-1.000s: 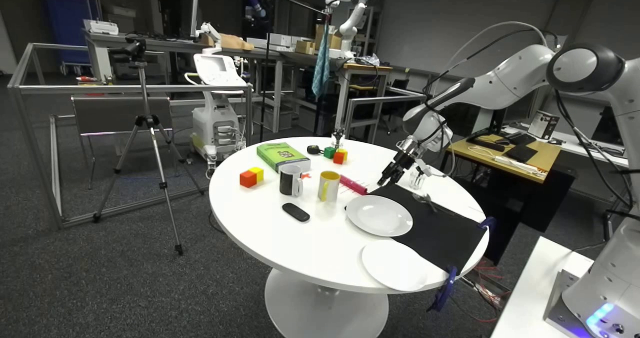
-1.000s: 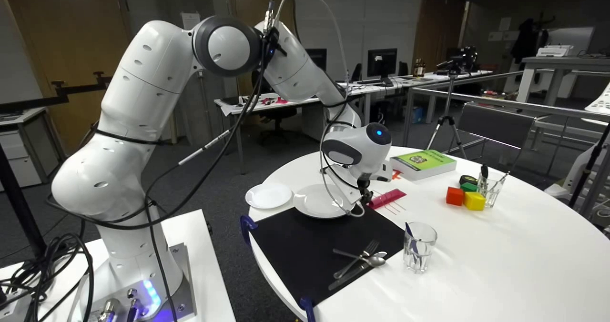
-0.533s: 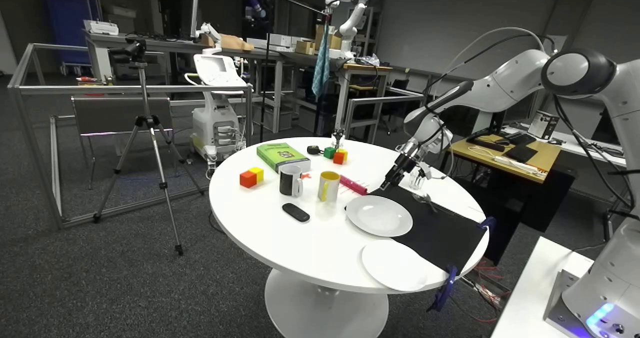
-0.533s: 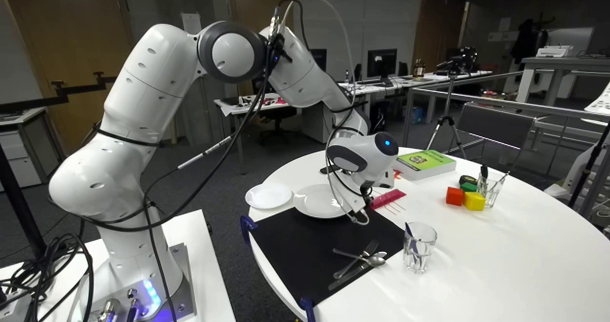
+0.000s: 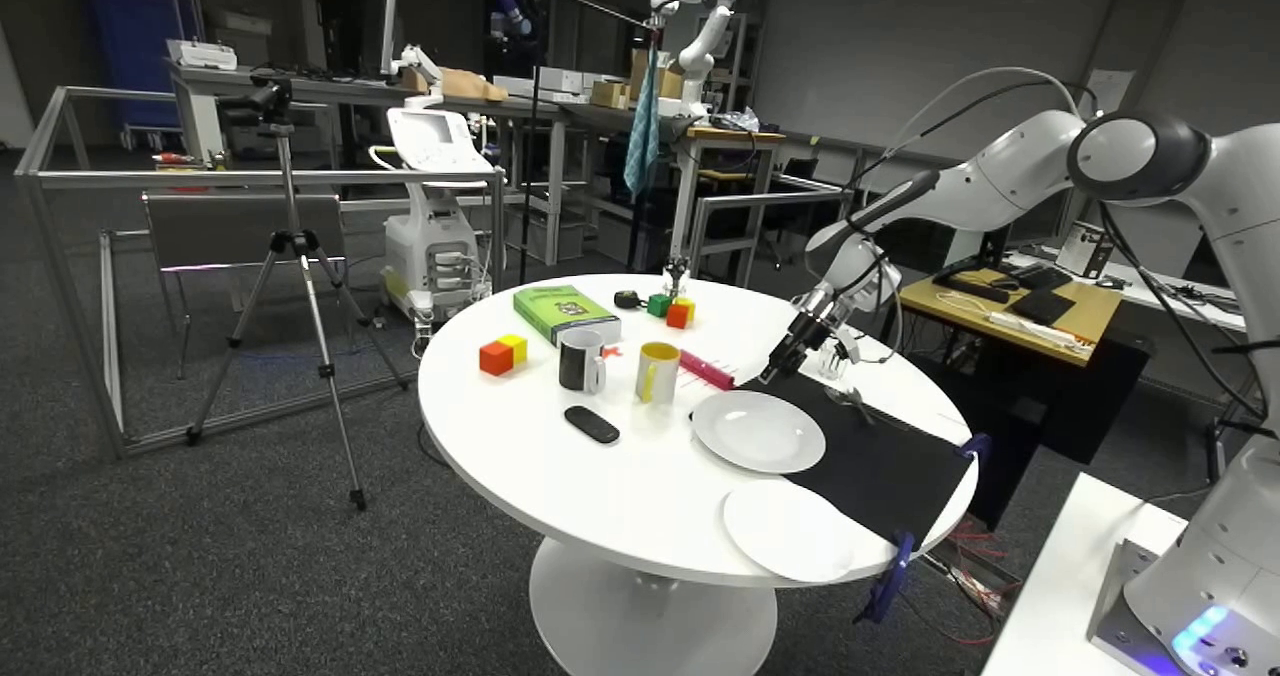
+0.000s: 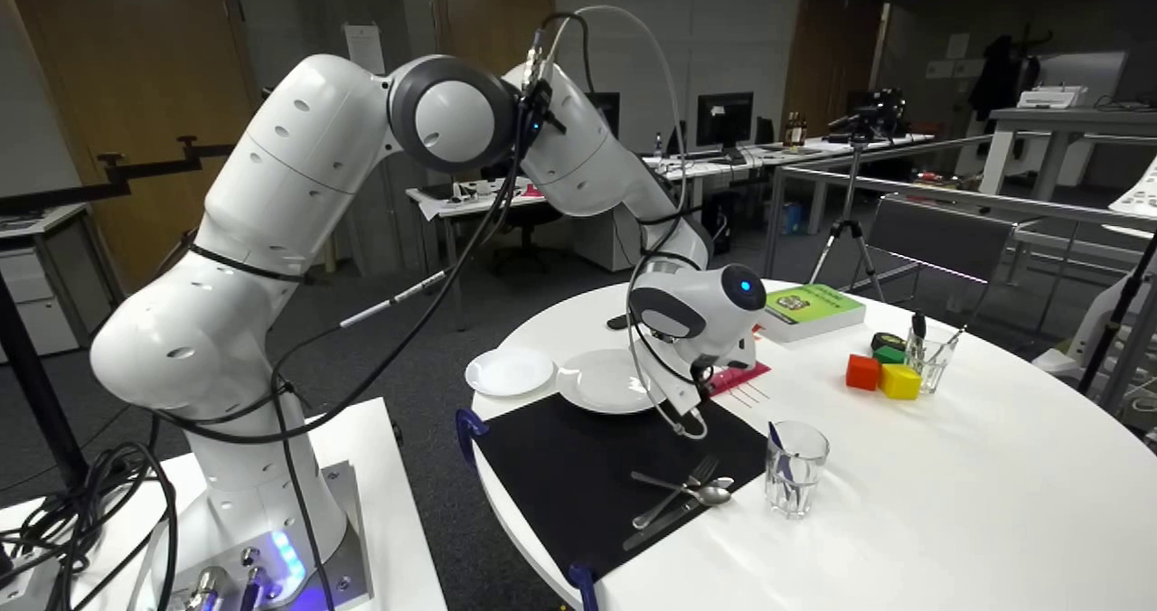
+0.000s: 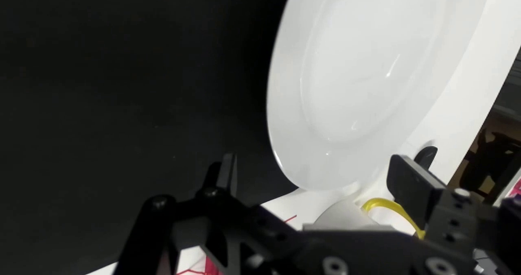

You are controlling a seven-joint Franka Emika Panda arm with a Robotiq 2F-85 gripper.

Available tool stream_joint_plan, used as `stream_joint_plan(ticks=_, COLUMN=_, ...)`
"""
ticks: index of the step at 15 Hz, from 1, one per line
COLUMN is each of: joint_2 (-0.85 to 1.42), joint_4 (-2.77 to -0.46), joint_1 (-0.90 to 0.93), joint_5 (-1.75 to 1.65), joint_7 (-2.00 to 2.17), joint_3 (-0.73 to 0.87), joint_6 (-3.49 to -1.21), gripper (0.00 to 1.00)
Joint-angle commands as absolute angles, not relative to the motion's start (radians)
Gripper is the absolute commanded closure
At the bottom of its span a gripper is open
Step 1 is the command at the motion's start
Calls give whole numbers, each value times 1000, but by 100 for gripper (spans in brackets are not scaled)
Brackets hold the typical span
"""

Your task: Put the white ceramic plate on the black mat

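Currently my pincer (image 7: 313,167) is released, its two fingers spread well apart, and it hangs tilted near the rim of the white ceramic plate (image 5: 758,431); whether I touch that rim I cannot tell. The plate lies face up across an edge of the black mat (image 6: 578,475), partly over the black and partly over the white table (image 5: 600,476), as I see in both exterior views. Just beside it sits a flatter white disc (image 5: 785,531). Toward the mat's opposite side I see a fork (image 6: 660,510), a spoon (image 6: 714,495) and a knife (image 6: 658,530) lying close together, and a clear glass (image 6: 795,489) stands just past the edge. Elsewhere on the table are a black oblong object (image 5: 592,424), a yellow-handled mug (image 5: 665,376), a black-and-white mug (image 5: 572,364), a green book (image 5: 565,306) and a pinkish-red strip (image 5: 706,370)
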State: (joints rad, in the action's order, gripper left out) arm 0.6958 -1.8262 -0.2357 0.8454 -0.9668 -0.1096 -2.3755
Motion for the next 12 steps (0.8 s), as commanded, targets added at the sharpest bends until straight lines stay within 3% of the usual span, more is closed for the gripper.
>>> stream_joint_plan(ticks=1, joint_2=730, joint_4=-1769, joint_1=-263, joint_5=863, joint_7=-989, joint_3=-127, joint_6=-2322, gripper=0)
stream_joint_plan(ticks=12, joint_2=794, joint_4=-1664, joint_1=-243, joint_5=823, joint_7=-963, joint_3=-124, joint_6=-2197, gripper=0)
